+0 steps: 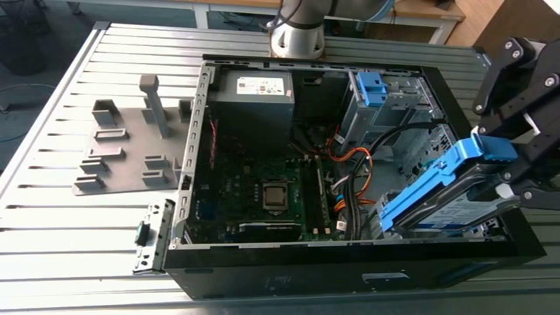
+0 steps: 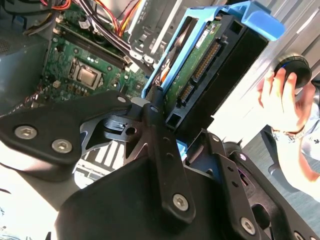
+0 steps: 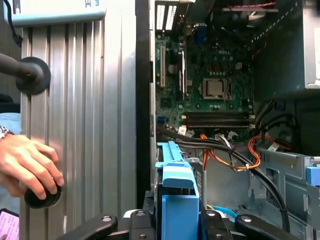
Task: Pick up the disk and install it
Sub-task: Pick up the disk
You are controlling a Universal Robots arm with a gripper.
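Note:
The disk [image 1: 448, 197], a silver-grey drive in a blue plastic bracket, hangs tilted over the open computer case's corner at the exterior view's right, near the front wall. My black gripper [image 1: 502, 176] is shut on it from the right, with a finger on each side of the bracket. In the second wrist view the disk [image 2: 200, 70] rises from between my fingers [image 2: 160, 130], with its connector edge and green circuit board showing. In the first wrist view the blue bracket [image 3: 175, 180] stands in my gripper [image 3: 177, 221], above the case's cables.
The case [image 1: 350, 270] lies open on a slatted metal table [image 1: 70, 223], showing the motherboard [image 1: 262, 190], a grey power supply [image 1: 258, 92] and a silver drive cage with a blue latch [image 1: 372, 88]. A grey fixture plate [image 1: 122, 151] lies left. A person's hand [image 3: 27, 165] rests on a black knob.

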